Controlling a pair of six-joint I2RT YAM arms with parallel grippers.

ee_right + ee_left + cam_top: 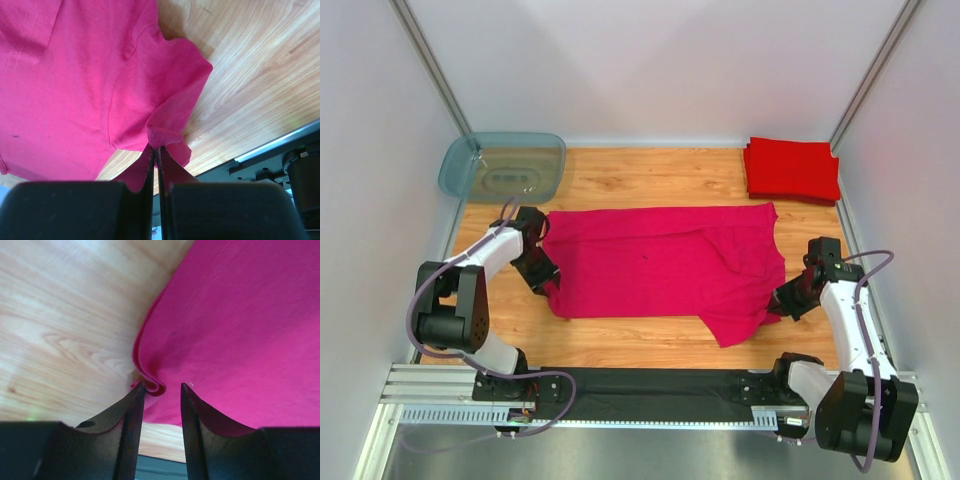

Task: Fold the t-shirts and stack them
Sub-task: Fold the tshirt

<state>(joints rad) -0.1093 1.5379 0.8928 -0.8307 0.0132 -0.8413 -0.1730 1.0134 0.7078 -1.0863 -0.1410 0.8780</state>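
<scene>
Wooden table [650, 185] carries the magenta t-shirt [660, 265] spread mid-frame, with red folded t-shirts [791, 168] at upper right. Right gripper [156, 148] pinches the magenta cloth's lower-right corner; left gripper [162, 387] stands apart around its left-edge fold.

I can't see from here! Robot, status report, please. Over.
Left gripper open around edge of pink t-shirt. Right gripper shut on its other end. Shirt spread out, not folded. Tub and red stack apart, far side.

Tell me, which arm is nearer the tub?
Left. The left arm is just in front of the tub; the right arm is across the shirt, on the opposite side.
</scene>
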